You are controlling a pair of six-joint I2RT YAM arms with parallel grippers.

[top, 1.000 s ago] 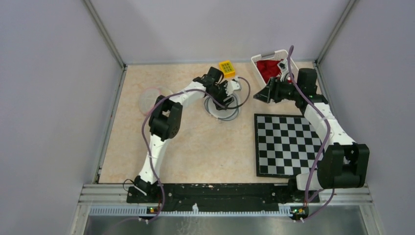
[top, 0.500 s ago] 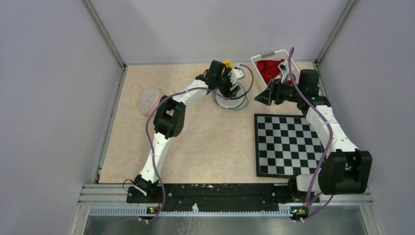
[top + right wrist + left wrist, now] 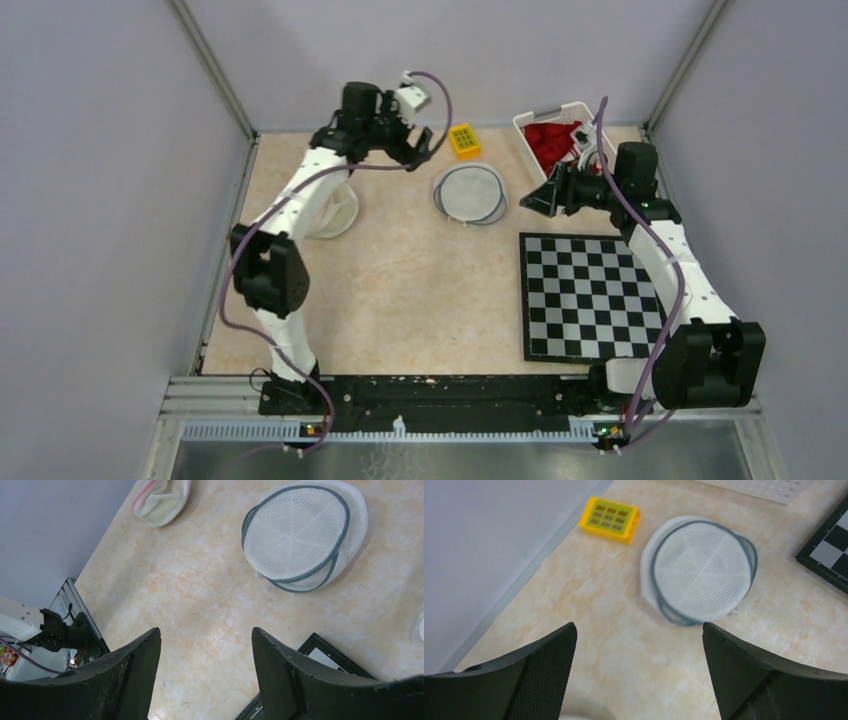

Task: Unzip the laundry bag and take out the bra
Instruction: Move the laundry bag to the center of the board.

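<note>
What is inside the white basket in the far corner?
Crumpled red cloth fills the white basket; anything beneath the cloth is covered and cannot be seen.

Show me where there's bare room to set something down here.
The widest bare stretch is the near middle of the table, bordered by the pale fabric piece, the mesh laundry bag and the checkerboard. The far edge is crowded: yellow tray, basket.

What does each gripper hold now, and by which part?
Nothing. The left gripper and the right gripper are both open and empty; the laundry bag lies free.
</note>
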